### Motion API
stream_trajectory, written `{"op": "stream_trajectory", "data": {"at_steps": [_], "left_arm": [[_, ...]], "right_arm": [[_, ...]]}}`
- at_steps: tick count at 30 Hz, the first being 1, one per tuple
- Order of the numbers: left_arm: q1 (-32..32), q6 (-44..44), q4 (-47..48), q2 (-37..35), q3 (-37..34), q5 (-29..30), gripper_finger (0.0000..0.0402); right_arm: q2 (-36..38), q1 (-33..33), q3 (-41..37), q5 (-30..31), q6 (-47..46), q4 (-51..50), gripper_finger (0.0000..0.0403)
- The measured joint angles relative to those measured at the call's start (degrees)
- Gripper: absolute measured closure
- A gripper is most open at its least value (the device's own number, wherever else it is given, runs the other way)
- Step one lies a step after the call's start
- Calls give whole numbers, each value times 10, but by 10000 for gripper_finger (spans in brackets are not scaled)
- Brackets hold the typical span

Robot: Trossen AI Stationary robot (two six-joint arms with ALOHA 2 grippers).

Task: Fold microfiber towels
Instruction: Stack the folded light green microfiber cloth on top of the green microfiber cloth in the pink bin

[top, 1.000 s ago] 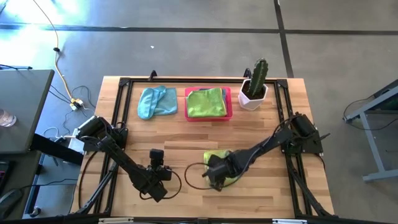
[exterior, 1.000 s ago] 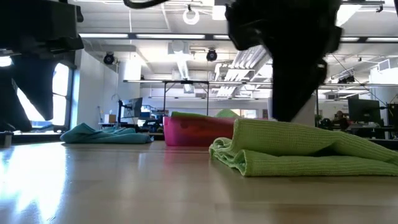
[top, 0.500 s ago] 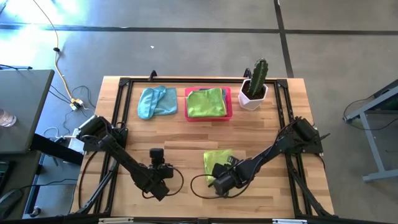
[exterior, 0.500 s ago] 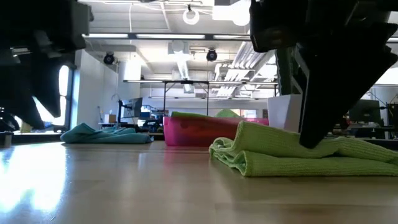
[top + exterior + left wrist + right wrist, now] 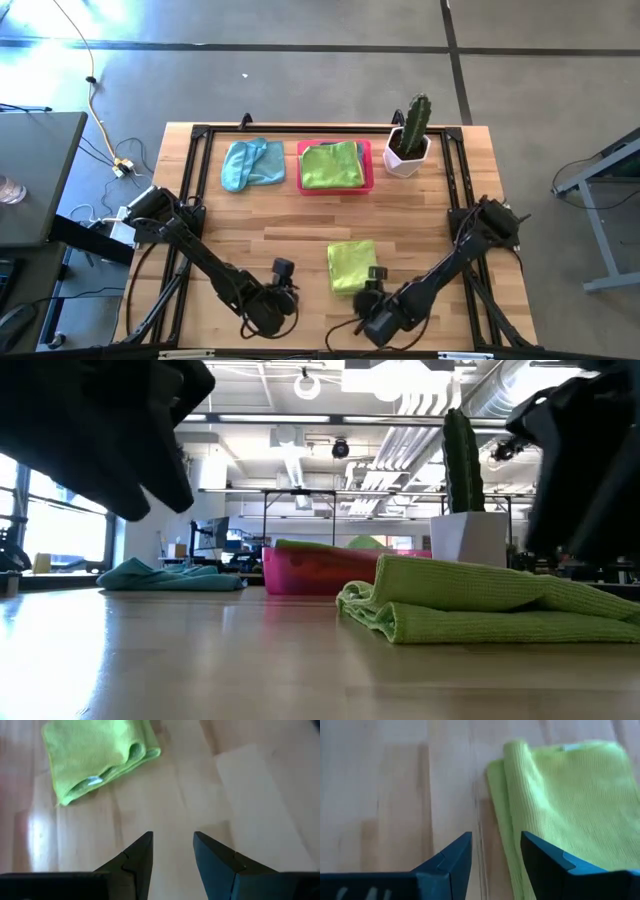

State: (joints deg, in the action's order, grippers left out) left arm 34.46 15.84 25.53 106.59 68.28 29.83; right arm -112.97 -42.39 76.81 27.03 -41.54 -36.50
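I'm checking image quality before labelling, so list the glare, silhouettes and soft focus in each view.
Low view: bright windows and ceiling lights turn both arms into dark silhouettes; the wooden table mirrors the glare; the folded green towel is sharp. Left wrist view: a pale sheen on the wood beside that towel, slightly soft. Right wrist view: even light. High view: evenly lit.

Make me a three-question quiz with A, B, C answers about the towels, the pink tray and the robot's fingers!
1. Where is the blue towel?
A. Beside the pink tray
B. In the tray
C. Under the cactus

2. How many green towels show?
A. One
B. Two
C. Four

3. What do the left gripper and right gripper hold?
A. A towel each
B. The tray
C. Nothing

Answers: 1 A, it lies on bare wood next to the tray. 2 B, the green towel in the tray and the folded green towel. 3 C, both pairs of fingers stand apart, empty.
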Motion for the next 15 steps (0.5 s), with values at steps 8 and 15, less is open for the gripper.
{"op": "stream_trajectory", "data": {"at_steps": [8, 15], "left_arm": [[2, 34, -26, 0, 0, -36, 270], [-1, 34, -27, 0, 0, -34, 271]], "right_arm": [[-68, 7, -1, 61, 193, 119, 240], [-57, 8, -1, 97, 183, 138, 240]]}}
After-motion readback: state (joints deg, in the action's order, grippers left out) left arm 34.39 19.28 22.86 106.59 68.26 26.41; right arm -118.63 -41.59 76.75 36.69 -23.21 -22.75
